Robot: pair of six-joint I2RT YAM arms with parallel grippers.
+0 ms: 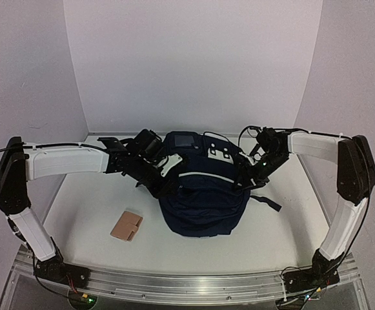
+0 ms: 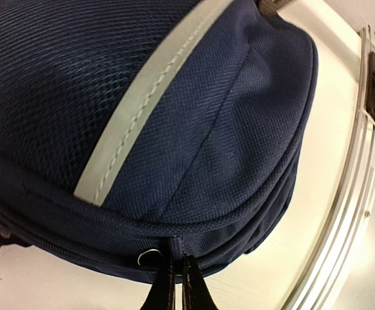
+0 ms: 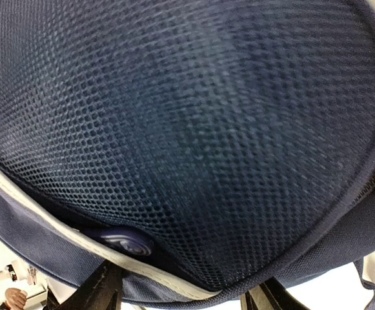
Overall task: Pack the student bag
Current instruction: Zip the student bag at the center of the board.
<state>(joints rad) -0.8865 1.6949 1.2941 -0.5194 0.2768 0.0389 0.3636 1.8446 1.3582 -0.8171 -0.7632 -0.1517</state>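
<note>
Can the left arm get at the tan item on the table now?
Probably not yet: the left gripper is shut on the zipper pull of the bag. The tan item lies uncovered on that arm's side, so once released the way looks free.

the student bag (image 1: 200, 200) is a large dark navy backpack with pale piping, mesh panels and a white patch near its top. it sits bulging at the middle of the bench (image 1: 87, 200), zips closed.
</note>
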